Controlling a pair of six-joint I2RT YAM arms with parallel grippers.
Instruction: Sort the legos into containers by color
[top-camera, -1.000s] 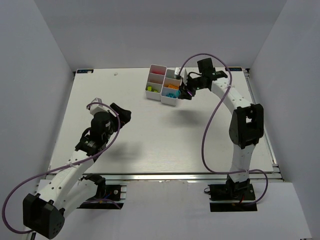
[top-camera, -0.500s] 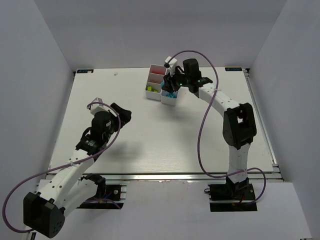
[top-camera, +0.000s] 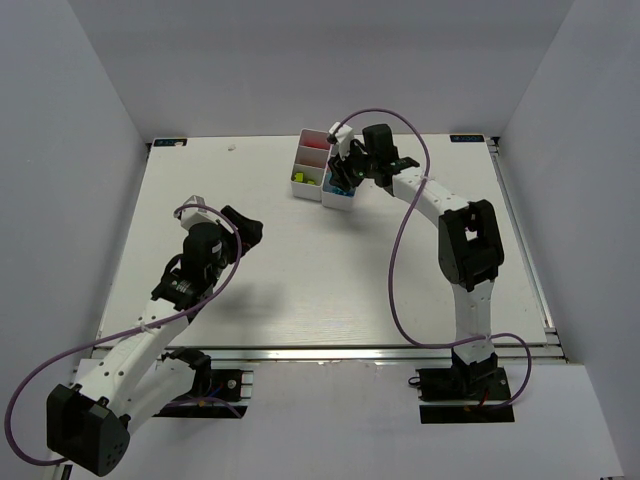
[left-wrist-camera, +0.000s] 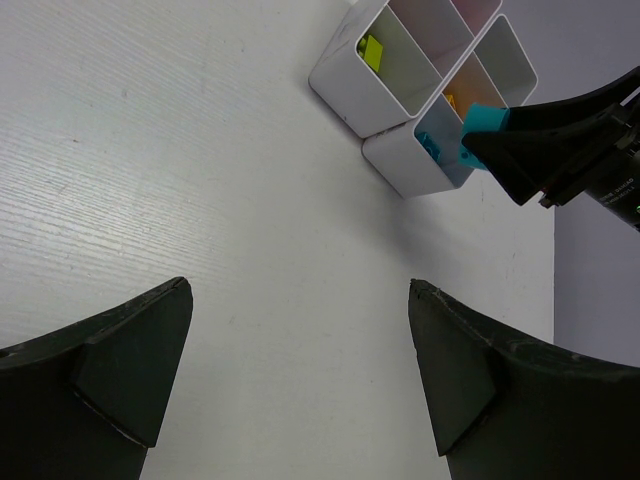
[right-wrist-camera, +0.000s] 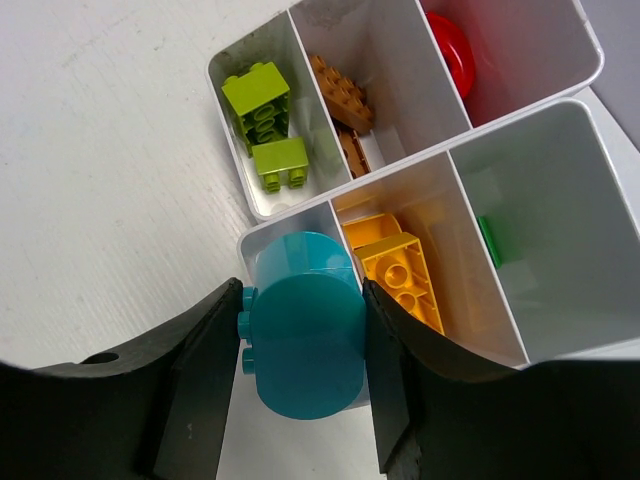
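Clamping a teal lego (right-wrist-camera: 300, 345) in the right gripper (top-camera: 342, 180) above the containers (right-wrist-camera: 500, 135), near bin, evidently lined up with the blues. Holding the left gripper (left-wrist-camera: 300, 350) wide open over the worktop (left-wrist-camera: 200, 200), out of the way.

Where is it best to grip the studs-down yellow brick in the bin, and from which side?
From straight above, since the walls of the containers block the sides. The yellow brick lies flat, studs down: pinch its two smooth long sides, though the side by the divider looks tight.
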